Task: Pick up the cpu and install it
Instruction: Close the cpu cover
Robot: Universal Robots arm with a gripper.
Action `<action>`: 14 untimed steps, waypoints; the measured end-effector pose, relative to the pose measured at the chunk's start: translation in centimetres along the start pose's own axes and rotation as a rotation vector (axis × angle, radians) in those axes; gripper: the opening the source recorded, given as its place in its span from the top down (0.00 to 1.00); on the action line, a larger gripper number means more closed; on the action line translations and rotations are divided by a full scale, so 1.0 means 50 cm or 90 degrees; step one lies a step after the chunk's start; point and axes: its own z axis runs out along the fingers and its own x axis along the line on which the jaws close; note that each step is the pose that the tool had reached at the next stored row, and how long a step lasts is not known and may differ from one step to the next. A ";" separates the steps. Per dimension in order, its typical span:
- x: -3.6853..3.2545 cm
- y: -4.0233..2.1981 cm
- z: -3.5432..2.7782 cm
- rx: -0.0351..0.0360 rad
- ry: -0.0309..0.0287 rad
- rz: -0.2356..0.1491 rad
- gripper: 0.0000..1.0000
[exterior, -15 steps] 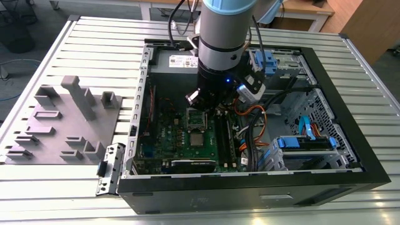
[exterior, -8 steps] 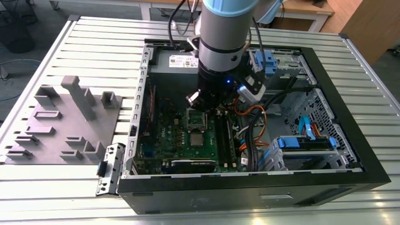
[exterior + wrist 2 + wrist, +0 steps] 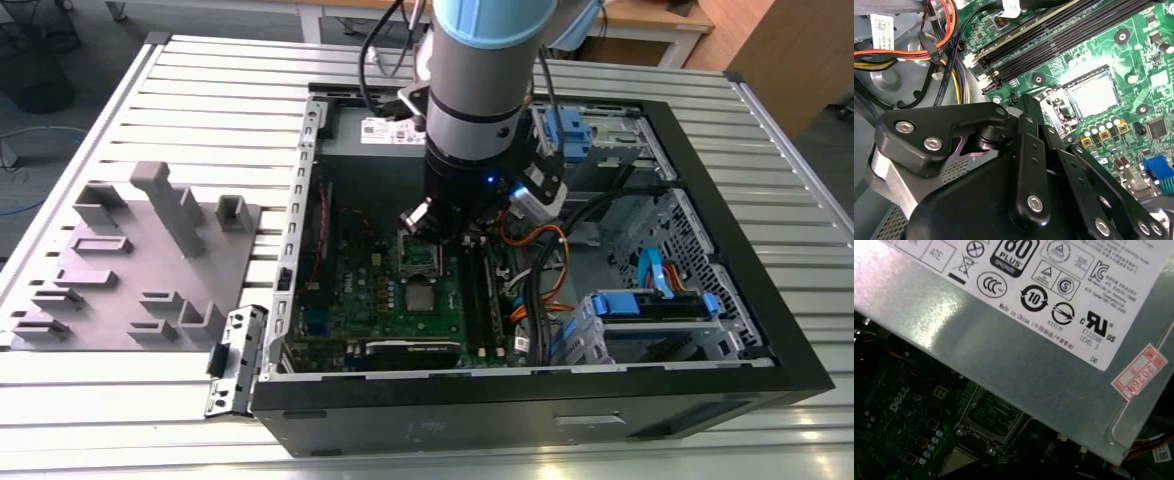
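Presently listed, by view.

Exterior view: arm reaching down into open case (image 3: 747, 330) on slatted table (image 3: 200, 90); gripper (image 3: 445, 232) low over green board (image 3: 387, 315), just above hinged frame (image 3: 419, 258); grey fixture block (image 3: 134, 260) well apart, at the exterior view's left. Jaws hidden beneath the wrist, but pressed together.

Second wrist view: black gripper linkage (image 3: 1029, 170) in foreground, nothing seen held; memory slots (image 3: 1054, 37) and orange and yellow wires (image 3: 899, 52) nearby.

First wrist view: power supply (image 3: 1019, 355) with labels and a red sticker, close up; board and hollow frame (image 3: 988, 415) past its edge.

Cpu (image 3: 1093, 96) – small flat square, pale silvery-grey top, lying level in the socket on the board, beside the raised frame; apart from the gripper. Same item in exterior view (image 3: 422, 298).
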 end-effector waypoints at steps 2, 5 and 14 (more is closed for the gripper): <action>-0.001 0.000 0.004 -0.0002 0.0001 -0.005 0.89; -0.003 0.000 0.009 -0.0005 0.0002 -0.012 0.89; -0.008 0.006 0.019 -0.0006 0.0003 -0.017 0.89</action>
